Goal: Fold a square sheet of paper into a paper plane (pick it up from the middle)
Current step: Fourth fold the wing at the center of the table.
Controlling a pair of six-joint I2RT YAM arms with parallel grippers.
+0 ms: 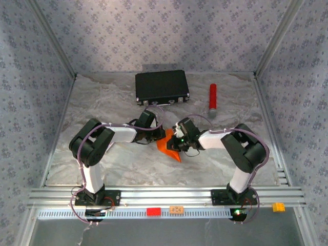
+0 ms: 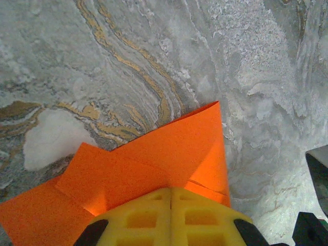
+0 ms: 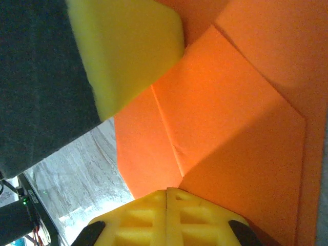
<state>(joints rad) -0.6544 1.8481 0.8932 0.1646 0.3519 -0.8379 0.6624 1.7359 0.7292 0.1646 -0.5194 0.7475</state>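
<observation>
The left tool point(image 2: 170, 205) and right tool point(image 3: 166, 205) each have fingers pressed together, tips resting on the partly folded orange paper sheet point(image 2: 169, 148); whether either nips a layer I cannot tell. In the top view the sheet lies at centre frame on the marble surface point(image 1: 128, 164) between both tools, its point aimed lower right, neither arm nearer.
</observation>
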